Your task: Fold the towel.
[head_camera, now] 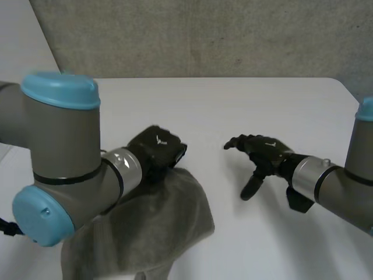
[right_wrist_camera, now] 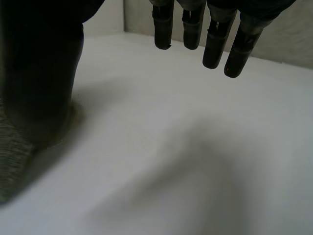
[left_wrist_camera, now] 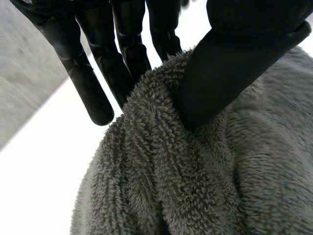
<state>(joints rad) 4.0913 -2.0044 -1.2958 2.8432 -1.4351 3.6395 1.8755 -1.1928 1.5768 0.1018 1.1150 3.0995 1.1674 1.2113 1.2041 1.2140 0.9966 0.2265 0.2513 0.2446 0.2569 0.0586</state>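
A grey terry towel hangs from my left hand over the white table, near its front edge and left of centre. My left hand holds the towel's far edge. In the left wrist view its thumb presses into a raised fold of the towel, pinching the cloth against the fingers on the other side. My right hand hovers over bare table to the right of the towel, apart from it, with straight fingers spread and nothing in them. A strip of towel shows beside its thumb.
My bulky left arm covers the towel's left part in the head view. A grey wall runs behind the table's far edge. Bare table stretches between the hands and beyond them.
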